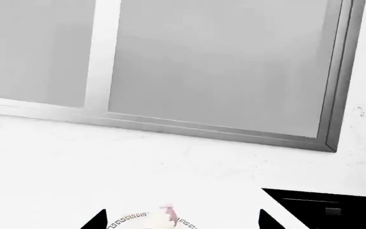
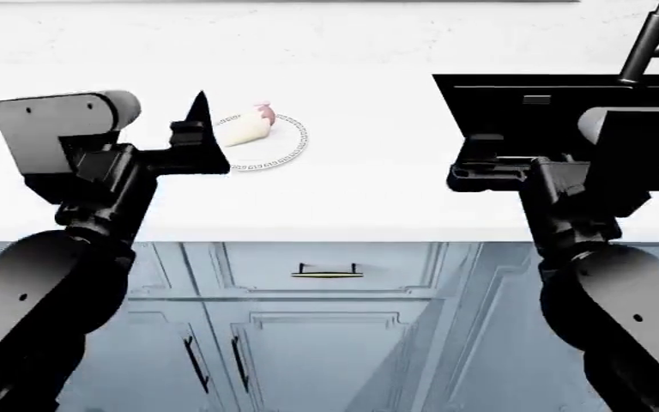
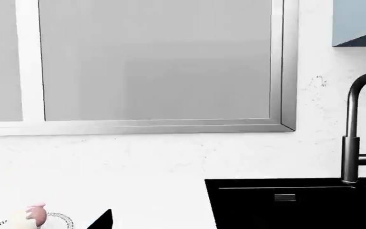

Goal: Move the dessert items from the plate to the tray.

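The cone-shaped pastry (image 2: 244, 129), cream with a pink top, lies on its side on a white plate (image 2: 287, 148) with a dark patterned rim. My left gripper (image 2: 202, 142) hovers at the plate's left edge. In the left wrist view it is open (image 1: 183, 223), and the plate rim (image 1: 126, 220) and the pastry's pink tip (image 1: 167, 211) show between its fingertips. My right gripper (image 2: 479, 172) is over the sink's left edge, away from the plate, and looks open and empty; one fingertip (image 3: 103, 220) shows. The pastry also shows in the right wrist view (image 3: 32, 215). The cupcake and the tray are out of view.
A black sink (image 2: 535, 107) is set in the white counter (image 2: 353, 184) at the right, with a dark faucet (image 2: 650, 39) behind it. A window (image 1: 221, 67) is on the wall behind the counter. Cabinet doors are below the counter front.
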Tool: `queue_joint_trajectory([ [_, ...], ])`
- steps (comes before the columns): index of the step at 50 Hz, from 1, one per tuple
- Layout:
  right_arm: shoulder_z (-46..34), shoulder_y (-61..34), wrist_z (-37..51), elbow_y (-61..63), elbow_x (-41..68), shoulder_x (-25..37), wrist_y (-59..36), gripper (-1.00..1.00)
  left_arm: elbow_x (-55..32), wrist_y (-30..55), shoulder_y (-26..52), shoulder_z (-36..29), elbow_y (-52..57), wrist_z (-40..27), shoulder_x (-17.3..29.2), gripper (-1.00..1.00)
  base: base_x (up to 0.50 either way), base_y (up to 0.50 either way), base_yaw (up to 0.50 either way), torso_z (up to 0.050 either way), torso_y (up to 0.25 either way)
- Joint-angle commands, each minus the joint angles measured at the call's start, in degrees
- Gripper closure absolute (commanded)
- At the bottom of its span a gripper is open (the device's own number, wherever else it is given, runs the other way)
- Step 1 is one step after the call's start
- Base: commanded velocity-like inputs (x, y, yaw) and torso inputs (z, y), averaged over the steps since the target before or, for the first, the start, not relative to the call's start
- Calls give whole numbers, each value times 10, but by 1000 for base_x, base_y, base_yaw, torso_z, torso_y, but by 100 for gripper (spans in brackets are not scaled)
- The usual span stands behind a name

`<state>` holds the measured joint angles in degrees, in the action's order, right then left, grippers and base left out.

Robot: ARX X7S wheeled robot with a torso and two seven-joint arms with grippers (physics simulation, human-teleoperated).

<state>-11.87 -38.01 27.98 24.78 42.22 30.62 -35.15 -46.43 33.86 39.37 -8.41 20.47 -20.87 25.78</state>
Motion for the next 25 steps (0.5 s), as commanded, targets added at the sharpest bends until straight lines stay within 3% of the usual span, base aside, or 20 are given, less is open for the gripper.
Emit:
queue_joint_trajectory([
  [1,-164,-412,-90,-275,21,57,-125,-100,92,10,581,-205,-412,113,-76,-100,0,0,0,0,0],
  [3,-209,-439,-140,-384,-22,31,-106,-100,160,-138,670,-242,-583,201,-167,-100,0,0,0,0,0],
  [7,-228,-469,-231,-562,-20,-9,-105,-100,256,-135,622,-189,-927,185,-185,-100,0,0,0,0,0],
  [8,-224,-468,-240,-587,-15,-14,-103,-100,277,-128,615,-170,-954,189,-187,-100,0,0,0,0,0],
  [16,-231,-444,-265,-625,-7,-31,-105,-100,380,-80,603,-62,-955,221,-196,-100,0,0,0,0,0],
  [22,-231,-445,-264,-633,-8,-37,-104,-100,420,-67,607,-24,-955,238,-200,-100,0,0,0,0,0],
  [25,-228,-444,-267,-638,-5,-37,-101,-100,433,-68,606,-14,-955,242,-202,-100,458,1,0,0,0],
])
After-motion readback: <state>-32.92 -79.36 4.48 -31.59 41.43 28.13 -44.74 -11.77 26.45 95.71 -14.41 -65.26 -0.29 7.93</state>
